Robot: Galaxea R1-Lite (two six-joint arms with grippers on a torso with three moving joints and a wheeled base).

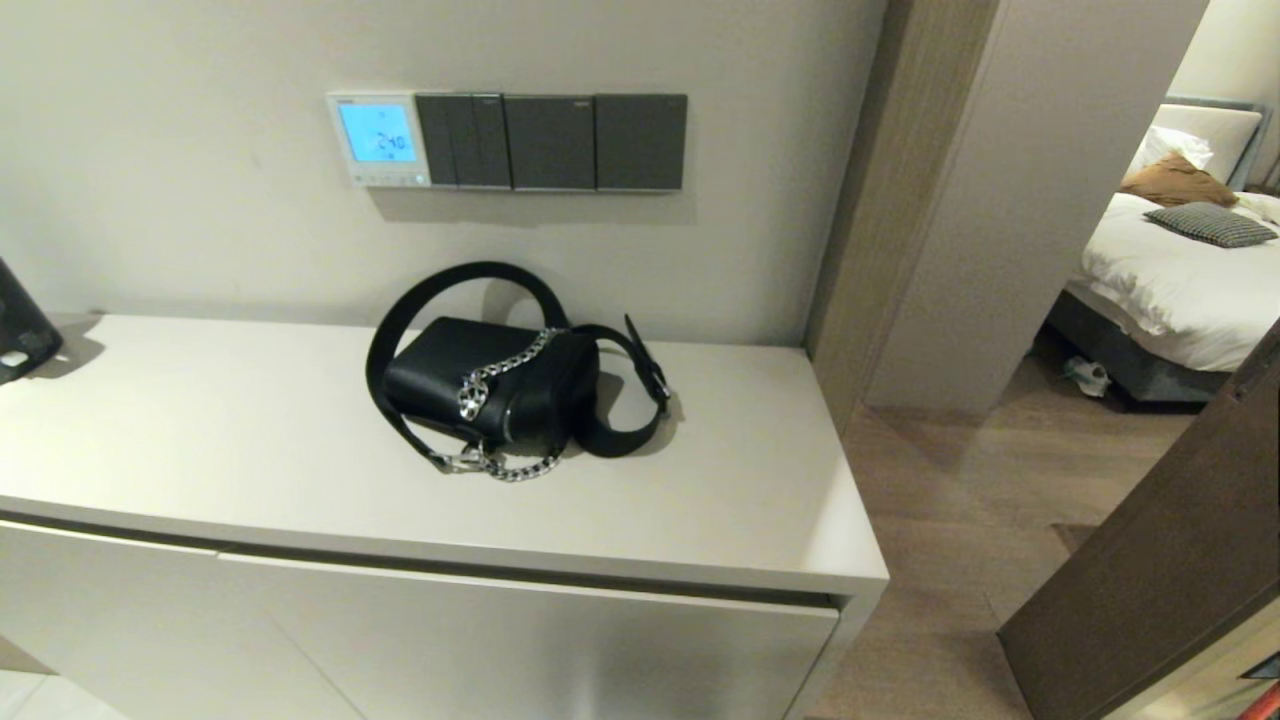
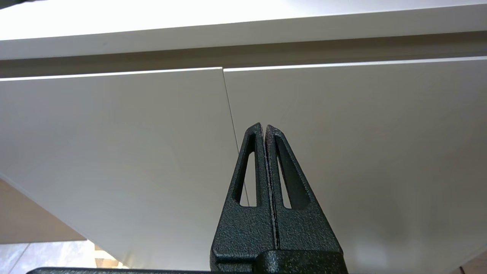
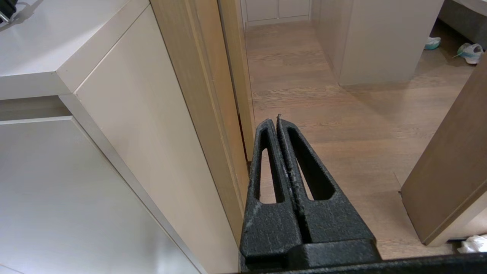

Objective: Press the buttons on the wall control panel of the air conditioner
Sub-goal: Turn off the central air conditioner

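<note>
**Black bag rests on pale cabinet**

A black shoulder bag point(image 1: 490, 385) with a silver chain point(image 1: 500, 375) lies on a beige cabinet point(image 1: 200, 440), below three dark grey switch plates point(image 1: 552, 141). Through the doorway, a white bed point(image 1: 1170, 280) holds pillows.

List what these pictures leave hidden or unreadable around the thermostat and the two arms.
- Buttons: head view, too small to count or read.
- Thermostat: the small print under its lit digits is too small to read.
- Left end effector: shut, facing the cabinet doors; out of the head view's frame.
- Right end effector: shut, over the wood floor; also outside the head view.
- Dark object: cut off by the head view's left edge.
</note>
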